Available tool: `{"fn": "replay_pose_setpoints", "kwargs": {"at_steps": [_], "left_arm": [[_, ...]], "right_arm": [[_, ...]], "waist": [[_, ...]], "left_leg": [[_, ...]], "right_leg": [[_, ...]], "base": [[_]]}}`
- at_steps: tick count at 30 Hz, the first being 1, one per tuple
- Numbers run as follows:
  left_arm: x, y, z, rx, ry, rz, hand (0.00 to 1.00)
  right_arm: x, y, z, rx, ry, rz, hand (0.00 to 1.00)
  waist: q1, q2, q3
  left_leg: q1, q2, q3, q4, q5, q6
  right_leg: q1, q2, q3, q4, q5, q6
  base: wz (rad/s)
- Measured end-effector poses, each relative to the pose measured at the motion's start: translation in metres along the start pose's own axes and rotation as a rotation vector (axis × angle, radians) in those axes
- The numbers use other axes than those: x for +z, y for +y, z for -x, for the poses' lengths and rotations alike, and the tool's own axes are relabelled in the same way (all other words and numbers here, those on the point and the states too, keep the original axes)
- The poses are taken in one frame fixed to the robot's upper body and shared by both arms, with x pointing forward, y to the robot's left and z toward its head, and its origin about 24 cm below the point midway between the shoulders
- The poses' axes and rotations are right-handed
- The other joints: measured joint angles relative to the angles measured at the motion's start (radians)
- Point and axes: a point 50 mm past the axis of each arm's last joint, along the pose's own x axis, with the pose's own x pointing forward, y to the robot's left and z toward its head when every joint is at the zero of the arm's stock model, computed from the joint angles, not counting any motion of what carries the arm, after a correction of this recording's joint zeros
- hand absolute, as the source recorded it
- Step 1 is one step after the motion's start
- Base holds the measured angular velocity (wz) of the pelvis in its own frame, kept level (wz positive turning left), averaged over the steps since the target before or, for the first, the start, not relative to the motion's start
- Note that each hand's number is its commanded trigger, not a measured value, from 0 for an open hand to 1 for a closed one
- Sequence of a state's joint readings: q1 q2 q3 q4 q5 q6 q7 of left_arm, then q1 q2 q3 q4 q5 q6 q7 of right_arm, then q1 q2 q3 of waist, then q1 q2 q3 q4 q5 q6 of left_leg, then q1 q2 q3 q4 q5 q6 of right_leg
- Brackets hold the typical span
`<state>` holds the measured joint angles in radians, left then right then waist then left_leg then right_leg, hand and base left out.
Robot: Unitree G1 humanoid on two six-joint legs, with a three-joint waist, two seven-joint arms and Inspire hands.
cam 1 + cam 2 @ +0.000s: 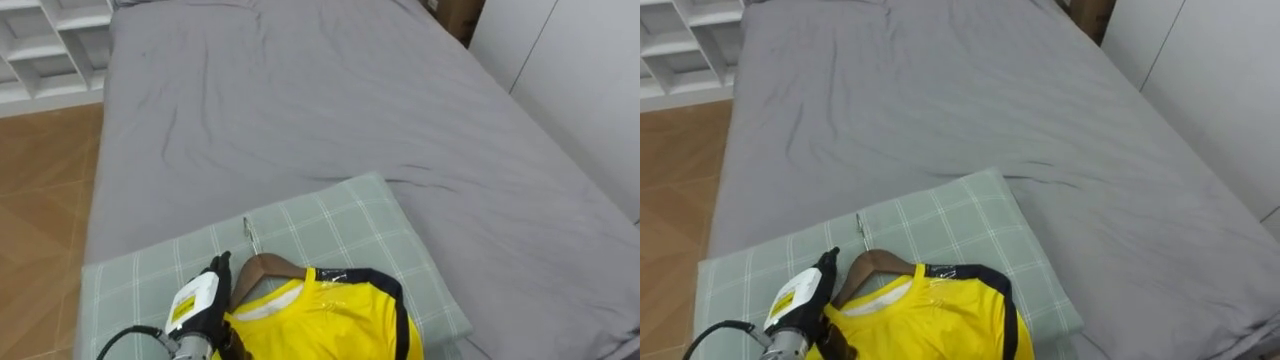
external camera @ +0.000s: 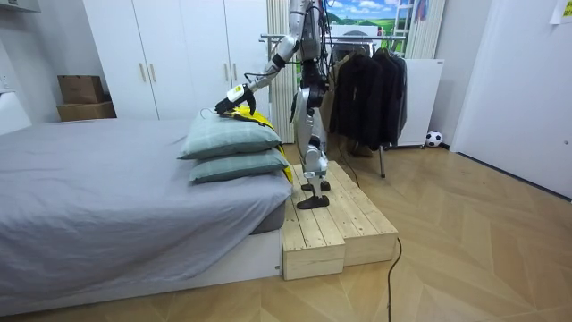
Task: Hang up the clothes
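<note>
Fingers (image 1: pixel 222 265) of the left hand (image 1: pixel 205 302) are open beside the wooden hanger (image 1: pixel 268 264), its yellow shirt (image 1: pixel 330 320) just right of them on the checked pillow (image 1: pixel 330 225).

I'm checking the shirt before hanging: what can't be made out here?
Yellow shirt: lower part cut off by the eye views' bottom edge.
Wooden hanger: one shoulder hidden under the shirt, eye views.
Room view: shirt largely hidden behind the left hand and pillows, too small for detail.
</note>
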<state>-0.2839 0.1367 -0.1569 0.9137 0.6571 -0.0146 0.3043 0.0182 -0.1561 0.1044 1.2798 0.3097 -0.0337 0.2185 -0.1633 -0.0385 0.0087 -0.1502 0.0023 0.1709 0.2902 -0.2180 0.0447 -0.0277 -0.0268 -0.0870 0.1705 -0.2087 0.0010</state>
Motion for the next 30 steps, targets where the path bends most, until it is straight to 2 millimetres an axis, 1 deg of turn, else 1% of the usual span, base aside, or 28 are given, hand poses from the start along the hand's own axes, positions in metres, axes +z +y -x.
{"fn": "replay_pose_setpoints", "kwargs": {"at_steps": [4, 8, 14, 18, 20, 23, 30], "left_arm": [[0.0, 0.001, 0.0, 0.002, -0.005, 0.0, 0.0], [-0.005, 0.003, 0.0, 0.001, 0.003, 0.028, 0.0], [-0.008, 0.004, 0.0, 0.0, 0.011, 0.023, 0.0], [-0.015, -0.002, 0.002, -0.022, 0.042, 0.043, 0.0], [-0.019, -0.005, 0.003, -0.036, 0.065, 0.059, 0.0], [-0.021, -0.012, 0.006, -0.066, 0.087, 0.073, 0.0], [-0.023, -0.014, 0.006, -0.086, 0.1, 0.089, 0.0]], "right_arm": [[0.002, 0.0, 0.0, -0.016, -0.01, 0.009, 0.0], [0.002, 0.0, 0.0, -0.015, -0.009, 0.019, 0.0], [0.001, 0.0, 0.0, -0.018, -0.006, 0.019, 0.0], [0.001, 0.0, 0.0, -0.021, -0.004, 0.02, 0.0], [0.002, 0.001, -0.001, -0.017, -0.001, 0.029, 0.0], [0.001, 0.001, -0.001, -0.014, 0.002, 0.033, 0.0], [0.003, 0.002, -0.001, -0.009, 0.009, 0.033, 0.0]], "waist": [[-0.002, -0.001, 0.0001], [-0.002, -0.011, 0.0022], [-0.004, -0.021, 0.0026], [-0.002, -0.023, 0.0039], [-0.002, -0.025, 0.0061], [0.0, -0.025, 0.0064], [0.001, -0.026, 0.0063]], "left_leg": [[-0.001, 0.001, 0.0, 0.0, 0.0, 0.0], [0.0, 0.002, 0.006, -0.001, 0.002, -0.003], [0.003, 0.002, 0.008, 0.001, 0.002, -0.003], [0.017, 0.002, 0.008, 0.0, 0.002, -0.003], [0.016, 0.004, 0.01, 0.0, 0.002, -0.003], [0.016, 0.006, 0.01, 0.0, 0.002, -0.003], [-0.001, 0.007, 0.009, 0.001, 0.002, -0.003]], "right_leg": [[0.001, 0.001, 0.004, 0.0, 0.0, 0.0], [0.001, 0.002, 0.004, 0.0, 0.001, -0.002], [0.006, 0.002, 0.004, 0.001, 0.001, -0.002], [0.017, 0.002, 0.005, -0.001, 0.001, -0.002], [0.012, 0.003, 0.005, 0.0, 0.001, -0.002], [0.01, 0.003, 0.005, 0.001, 0.002, -0.003], [-0.003, 0.004, 0.003, 0.002, 0.004, -0.005]], "base": [[0.0], [0.0], [0.0], [0.0], [0.0], [0.0], [0.0]]}}
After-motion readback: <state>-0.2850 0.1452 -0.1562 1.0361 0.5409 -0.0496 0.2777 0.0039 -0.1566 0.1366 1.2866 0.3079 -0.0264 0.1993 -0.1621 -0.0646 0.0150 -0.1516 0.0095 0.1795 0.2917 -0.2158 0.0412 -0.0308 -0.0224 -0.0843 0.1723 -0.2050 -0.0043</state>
